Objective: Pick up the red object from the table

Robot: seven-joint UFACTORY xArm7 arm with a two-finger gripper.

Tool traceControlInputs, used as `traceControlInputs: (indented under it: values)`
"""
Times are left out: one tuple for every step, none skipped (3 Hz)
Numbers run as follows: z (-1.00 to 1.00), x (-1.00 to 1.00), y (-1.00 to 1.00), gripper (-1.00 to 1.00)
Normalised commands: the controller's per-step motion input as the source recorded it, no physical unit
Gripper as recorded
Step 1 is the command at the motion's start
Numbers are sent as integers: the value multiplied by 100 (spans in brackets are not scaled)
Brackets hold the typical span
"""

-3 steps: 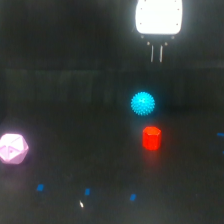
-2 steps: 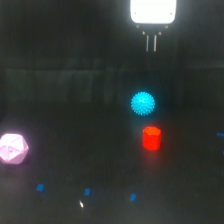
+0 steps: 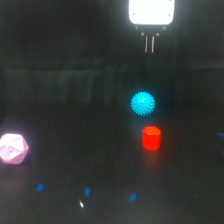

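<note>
The gripper (image 3: 149,44) hangs at the far side of the scene beneath its bright white housing, its two thin fingers close together and parallel with only a narrow slit between them; they hold nothing, and in this dim, soft picture they look nearly closed, though that is hard to be sure of. The red object (image 3: 151,138) sits on the black table (image 3: 75,100) toward the exterior view's right, nearer the camera than the gripper and well apart from it. The cyan spiky ball (image 3: 143,103) lies just beyond the red object, between it and the gripper, so the approach probably needs to clear the ball: travel over it with height to spare, then come down straight over the red piece. The fingers would have to spread wider than the block before descending, and should straddle its flanks rather than close on an edge. A pink faceted polyhedron (image 3: 12,148) rests far off at the left, out of the way. No brand, label or writing can be read anywhere; only small blue marks (image 3: 87,191) dot the near table.
</note>
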Motion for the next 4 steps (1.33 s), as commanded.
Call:
traceControlInputs:
  values:
    - [65,-16,62,-15]
    - [87,-56,4,47]
    - [100,-29,-4,-18]
    - [100,-37,7,33]
